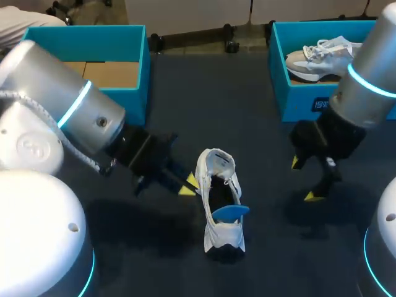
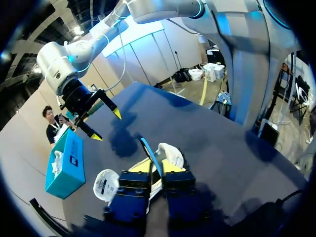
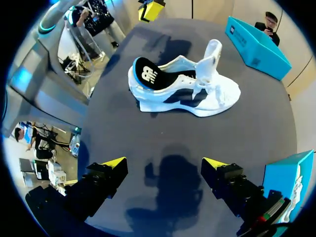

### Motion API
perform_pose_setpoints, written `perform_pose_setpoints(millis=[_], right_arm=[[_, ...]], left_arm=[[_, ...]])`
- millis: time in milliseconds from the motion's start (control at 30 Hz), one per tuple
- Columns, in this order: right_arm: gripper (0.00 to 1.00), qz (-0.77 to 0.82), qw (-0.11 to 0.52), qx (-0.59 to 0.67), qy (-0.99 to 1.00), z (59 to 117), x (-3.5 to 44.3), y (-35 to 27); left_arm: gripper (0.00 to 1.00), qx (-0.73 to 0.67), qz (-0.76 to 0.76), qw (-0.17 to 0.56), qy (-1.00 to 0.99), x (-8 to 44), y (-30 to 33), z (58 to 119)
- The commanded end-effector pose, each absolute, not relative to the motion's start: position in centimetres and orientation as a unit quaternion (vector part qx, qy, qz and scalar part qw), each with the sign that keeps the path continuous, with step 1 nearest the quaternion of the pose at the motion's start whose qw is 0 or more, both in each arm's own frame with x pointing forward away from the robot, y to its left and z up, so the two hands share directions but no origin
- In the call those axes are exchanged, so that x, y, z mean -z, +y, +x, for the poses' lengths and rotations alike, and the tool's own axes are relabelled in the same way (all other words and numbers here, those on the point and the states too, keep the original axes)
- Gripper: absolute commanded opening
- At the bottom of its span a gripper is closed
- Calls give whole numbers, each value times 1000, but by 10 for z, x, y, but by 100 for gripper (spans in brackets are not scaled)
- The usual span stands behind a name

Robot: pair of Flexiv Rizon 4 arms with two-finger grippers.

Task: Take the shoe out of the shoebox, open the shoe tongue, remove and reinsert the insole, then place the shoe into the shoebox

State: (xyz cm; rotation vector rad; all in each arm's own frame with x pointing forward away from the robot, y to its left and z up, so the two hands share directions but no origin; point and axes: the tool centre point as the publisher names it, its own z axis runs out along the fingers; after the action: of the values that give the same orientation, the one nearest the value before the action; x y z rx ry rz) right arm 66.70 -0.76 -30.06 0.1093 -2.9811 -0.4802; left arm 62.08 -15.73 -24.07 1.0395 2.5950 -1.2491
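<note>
**Head view: sneaker out on the table, both grippers holding nothing**

The white sneaker [image 1: 219, 198] stands on its sole near the middle of the dark table [image 1: 247, 111], a little toward the near edge, heel nearest me. Its tongue [image 1: 216, 162] is up and folded toward the toe. The insole [image 1: 232, 213] pokes out of the heel at a slant. It looks blue from above, and its top face is black in the right wrist view [image 3: 148, 74].

The left gripper [image 1: 189, 184] sits just beside the sneaker's left side. There is only a narrow gap between its fingers and nothing clamped in it.

The right gripper [image 1: 305, 179] hangs over the table's right part, well apart from the sneaker, spread wide and holding nothing.

One teal shoebox [image 1: 124, 37] sits at the far left corner. Another shoebox [image 1: 297, 102] at the far right corner holds a second sneaker [image 1: 322, 59].
</note>
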Motion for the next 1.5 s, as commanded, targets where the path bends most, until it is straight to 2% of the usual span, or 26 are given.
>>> perform_pose_setpoints(millis=[33,167,600,800,1167,1233,1500], right_arm=[[100,36,56,170,-983,663,302,-13],[100,36,56,170,-983,663,302,-13],[100,36,56,170,-983,663,302,-13],[100,56,29,176,-982,668,286,-44],[100,37,27,178,-983,668,280,-83],[100,37,27,178,-983,668,280,-83],[100,37,27,178,-983,668,280,-83]], left_arm=[[0,379,372,-26,847,229,-152,634],[0,347,385,-72,852,224,-151,648],[0,347,385,-72,852,224,-151,648],[0,287,520,-101,798,213,-158,666],[0,199,614,-167,746,219,-173,675],[0,139,654,-188,720,221,-173,668],[0,139,654,-188,720,221,-173,668]])
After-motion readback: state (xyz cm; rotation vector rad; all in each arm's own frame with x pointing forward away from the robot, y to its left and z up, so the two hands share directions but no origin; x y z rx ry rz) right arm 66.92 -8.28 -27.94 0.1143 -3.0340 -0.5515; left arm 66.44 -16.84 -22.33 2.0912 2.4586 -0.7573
